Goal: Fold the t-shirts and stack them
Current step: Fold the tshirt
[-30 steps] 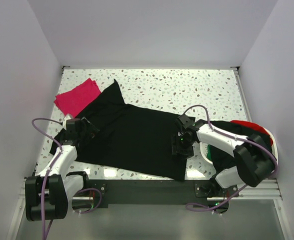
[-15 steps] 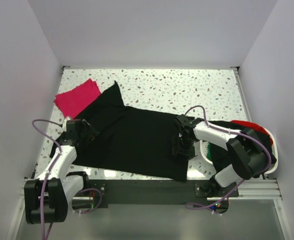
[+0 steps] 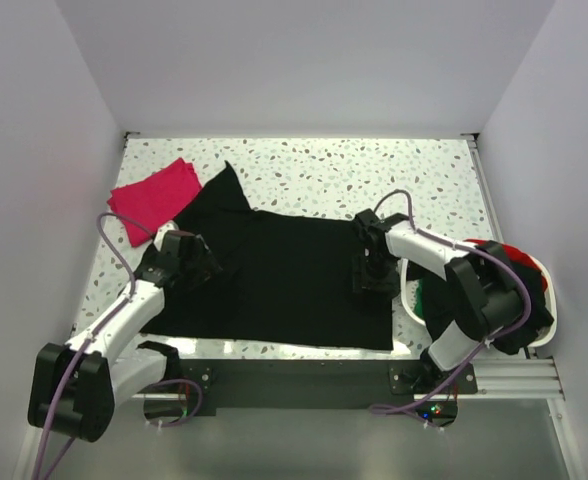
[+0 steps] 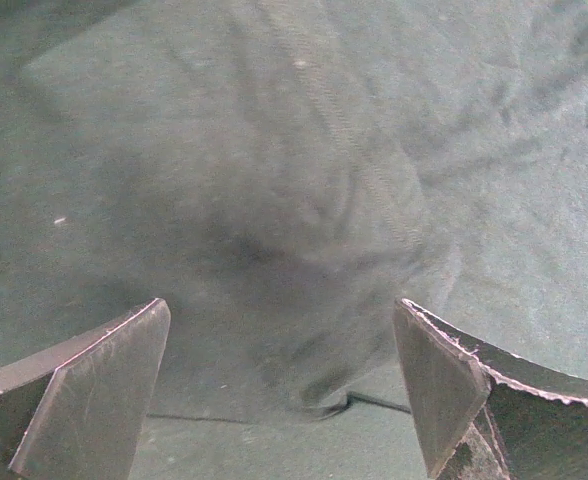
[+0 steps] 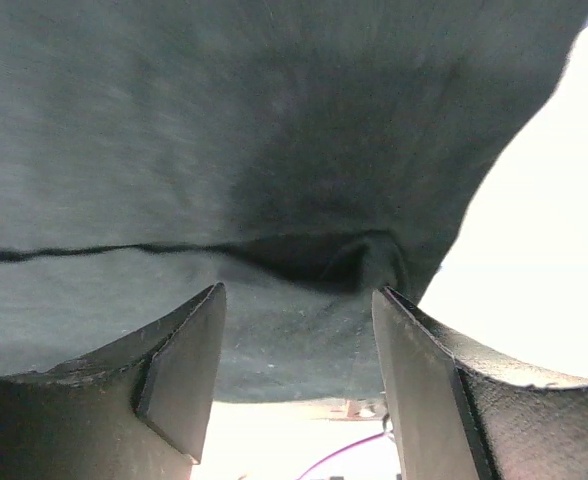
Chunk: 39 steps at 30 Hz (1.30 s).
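Magenta-pink t-shirt (image 3: 156,198): folded to a small flat rectangle, lying at an angle at the far left of the speckled table (image 3: 374,175). Its right edge is just beside the black cloth.

Left gripper (image 4: 279,312): jaws spread wide and gripping nothing. Both fingers (image 4: 99,385) hang over the left part of the black shirt, with plain cloth showing between them.

Large black t-shirt (image 3: 274,285): spread out flat across the middle of the table, between the two arms. The body is roughly rectangular, and its near edge runs along the table's near side. One pointed flap reaches up and left towards the pink shirt.

Black t-shirt, left wrist view: the cloth looks dull grey-green, with soft shallow creases. The edge of an upper layer lies over a lower layer near the bottom of the view.

Black t-shirt, right wrist view: a hem line crosses the view and ends in a small puckered fold just beyond the fingertips. Bright table shows at the right.

Right gripper (image 5: 299,295): jaws apart, at the shirt's right edge. The fingers (image 5: 179,375) stand either side of the puckered fold, and the cloth is not pinched between them.

White basket (image 3: 545,283): at the far right, beside the black shirt's right edge. Red cloth (image 3: 509,252) shows at its far side and a sliver of green cloth (image 3: 426,300) at its left. The right arm partly hides the black cloth also in it.
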Available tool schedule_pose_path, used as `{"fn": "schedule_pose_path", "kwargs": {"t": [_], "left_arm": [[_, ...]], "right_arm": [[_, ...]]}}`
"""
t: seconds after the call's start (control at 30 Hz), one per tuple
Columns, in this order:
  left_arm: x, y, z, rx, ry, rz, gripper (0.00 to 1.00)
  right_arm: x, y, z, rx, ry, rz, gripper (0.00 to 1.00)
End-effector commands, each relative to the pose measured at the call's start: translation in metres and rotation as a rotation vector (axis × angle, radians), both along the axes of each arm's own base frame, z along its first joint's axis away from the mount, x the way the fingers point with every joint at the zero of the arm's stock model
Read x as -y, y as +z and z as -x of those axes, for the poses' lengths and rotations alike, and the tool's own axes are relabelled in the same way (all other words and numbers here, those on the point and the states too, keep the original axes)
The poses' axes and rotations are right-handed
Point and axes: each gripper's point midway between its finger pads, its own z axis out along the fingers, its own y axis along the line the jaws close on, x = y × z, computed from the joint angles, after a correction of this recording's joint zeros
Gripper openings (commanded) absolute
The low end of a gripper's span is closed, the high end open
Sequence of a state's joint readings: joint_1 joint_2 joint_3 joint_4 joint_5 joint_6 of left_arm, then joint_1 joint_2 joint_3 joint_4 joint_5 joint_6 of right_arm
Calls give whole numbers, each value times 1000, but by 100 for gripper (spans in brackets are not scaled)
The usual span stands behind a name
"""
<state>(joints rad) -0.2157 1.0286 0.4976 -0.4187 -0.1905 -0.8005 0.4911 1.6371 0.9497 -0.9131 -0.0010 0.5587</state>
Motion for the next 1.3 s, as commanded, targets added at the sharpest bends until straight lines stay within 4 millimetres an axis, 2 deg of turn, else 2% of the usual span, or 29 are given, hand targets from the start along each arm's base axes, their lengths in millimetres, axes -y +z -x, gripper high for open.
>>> {"fn": "schedule_pose_path", "kwargs": {"t": [0.0,0.07,0.17,0.2,0.23,0.27,0.3,0.37,0.47,0.57,0.67,0.83,1.07,1.27], "left_arm": [[10,21,-27,87,-34,-7,98],[13,22,-30,97,-63,-9,98],[13,13,-25,63,-75,-16,98],[13,7,-22,45,-77,-13,99],[14,5,-20,40,-72,0,98],[18,2,-19,40,-77,20,99],[19,-4,-14,25,-76,31,99],[22,-7,-12,25,-71,58,98],[19,-12,-8,19,-57,48,98],[19,-19,-4,20,-54,57,99],[21,-35,5,-22,-37,85,99],[19,-46,18,-75,7,96,100],[17,-63,48,-163,81,138,100],[16,-57,58,-188,108,153,100]], "right_arm": [[3,35,-34,115,71,33,64],[1,56,-40,160,77,15,64],[-16,84,-46,243,77,-104,66],[-18,84,-45,253,76,-123,66],[-35,87,-43,249,74,-217,66],[-41,87,-42,254,69,-257,66],[-44,81,-36,240,62,-284,66],[-56,77,-37,247,48,-350,66],[-58,66,-32,240,56,-364,67],[-56,55,-26,232,71,-363,67],[-52,37,-16,199,76,-355,68],[-49,14,-14,177,68,-333,68],[-39,-8,-5,130,64,-279,68],[-31,-19,8,73,45,-241,68]]}}
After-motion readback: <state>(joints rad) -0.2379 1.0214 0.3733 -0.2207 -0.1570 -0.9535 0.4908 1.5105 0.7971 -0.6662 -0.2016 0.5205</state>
